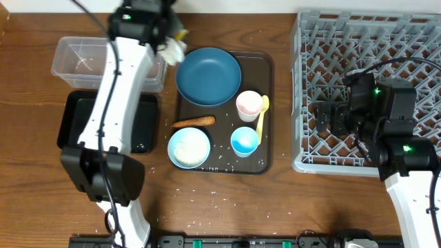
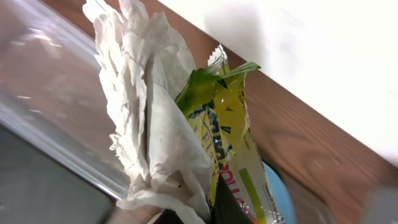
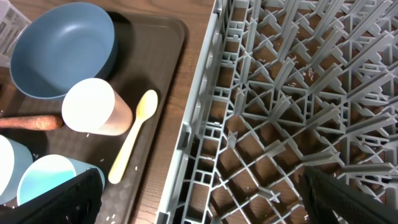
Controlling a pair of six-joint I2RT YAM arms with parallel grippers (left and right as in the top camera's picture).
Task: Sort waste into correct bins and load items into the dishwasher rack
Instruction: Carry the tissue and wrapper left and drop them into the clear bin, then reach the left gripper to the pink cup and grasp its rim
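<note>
My left gripper [image 1: 171, 41] is shut on the crumpled white napkin [image 2: 143, 112] and the yellow-green scrap [image 2: 224, 124] together, held above the right end of the clear tub [image 1: 79, 62], next to the dark-blue plate [image 1: 209, 76]. The black tray bin [image 1: 72, 124] lies in front of the tub. The pink cup [image 1: 249, 105], yellow spoon [image 1: 262, 116], light-blue cup [image 1: 244, 140], bowl [image 1: 189, 147] with rice in it and carrot [image 1: 193, 122] sit on the brown tray. My right gripper [image 1: 331, 117] is open and empty over the grey rack [image 1: 365, 41].
The brown serving tray [image 1: 265, 65] lies between the bins and the rack. Loose rice grains [image 1: 207, 200] are scattered on the wood in front of it and on the tray. In the right wrist view the rack's rim [image 3: 199, 112] runs beside the spoon [image 3: 134, 140].
</note>
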